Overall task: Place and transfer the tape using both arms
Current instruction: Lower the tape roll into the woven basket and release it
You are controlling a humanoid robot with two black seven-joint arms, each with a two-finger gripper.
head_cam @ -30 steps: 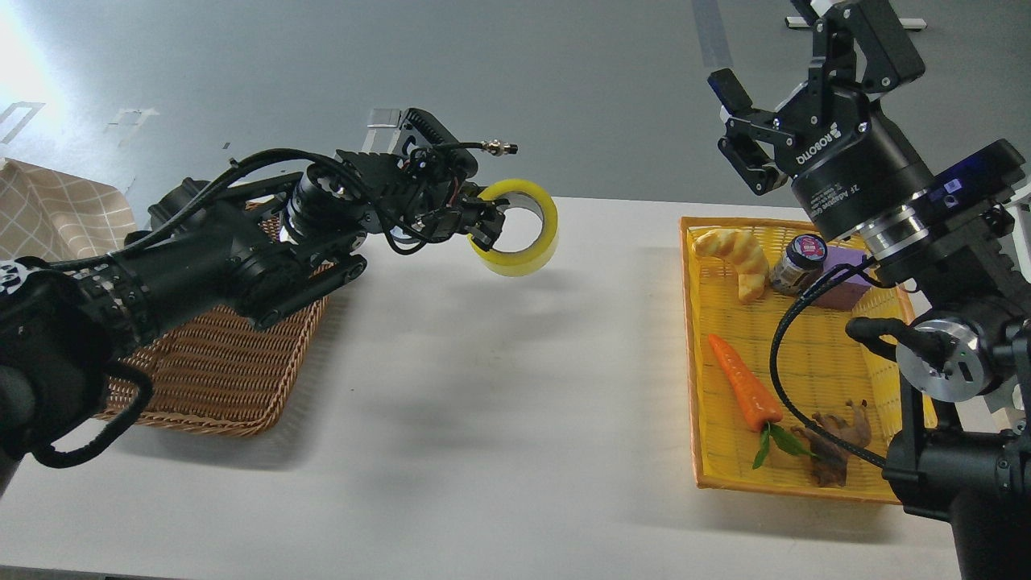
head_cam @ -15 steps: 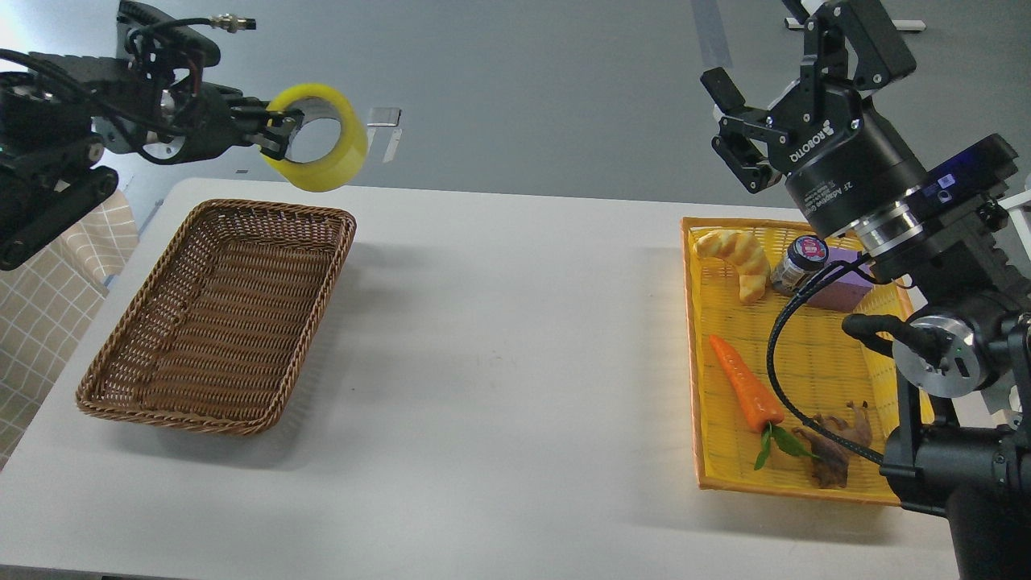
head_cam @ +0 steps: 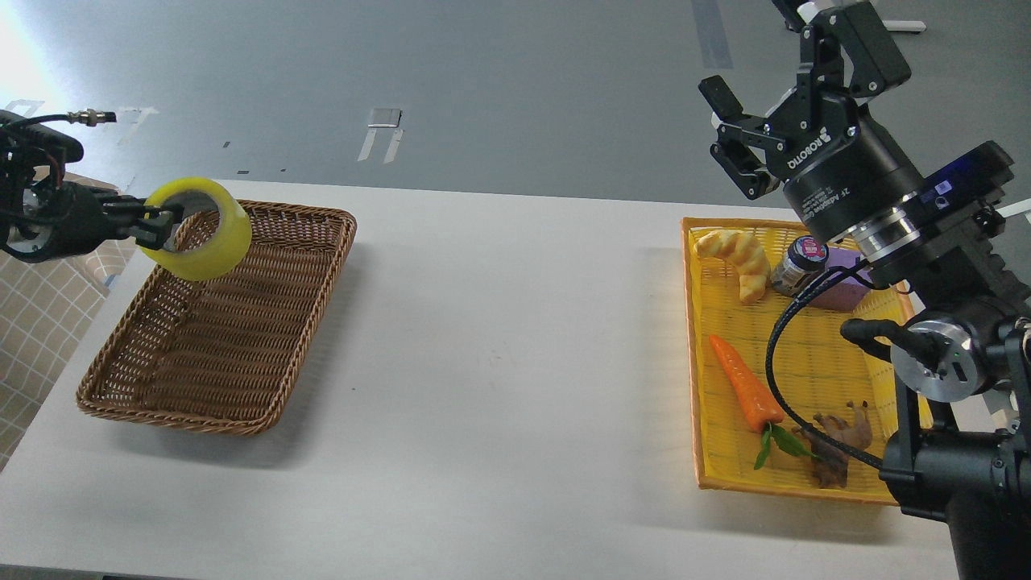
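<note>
Left gripper (head_cam: 157, 225) clamps the wall of the tape (head_cam: 196, 228), one finger inside the ring, holding it in the air over the far-left corner of the brown wicker basket (head_cam: 242, 379). Right gripper (head_cam: 729, 133) is raised beyond the yellow tray (head_cam: 805, 354), fingers spread and empty. The tray holds a carrot (head_cam: 745, 387), a croissant (head_cam: 734, 256), a jar (head_cam: 797, 262) and a purple block (head_cam: 842, 278). Both containers rest on the white table (head_cam: 515, 362), well apart.
</note>
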